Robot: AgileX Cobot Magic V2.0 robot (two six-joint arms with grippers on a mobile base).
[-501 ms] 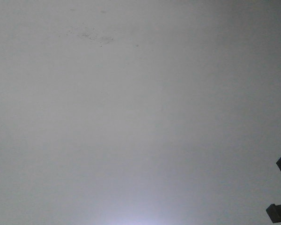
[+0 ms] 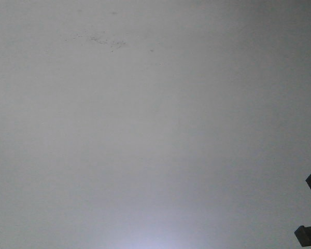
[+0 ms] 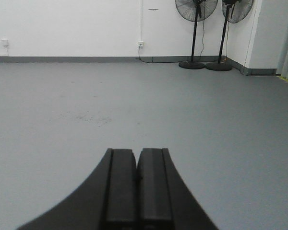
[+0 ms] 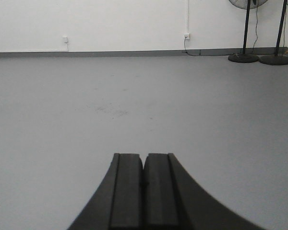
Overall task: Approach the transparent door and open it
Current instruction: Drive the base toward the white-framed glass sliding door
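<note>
Both end effectors closed above the grey floor (image 2: 155,135); where the transparent door is cannot be told.
Front view: floor with faint scuffs (image 2: 99,40). Left wrist view: left end effector (image 3: 137,158), fingers pressed together; two standing fans (image 3: 197,28) by the white wall (image 3: 62,24). Right wrist view: right end effector (image 4: 144,160), fingers together, facing the wall.

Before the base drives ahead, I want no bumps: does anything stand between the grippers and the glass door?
The door shows in no view, so I cannot tell. Ahead of the shut left gripper and right gripper lies bare floor up to the wall; two fans stand far right.
</note>
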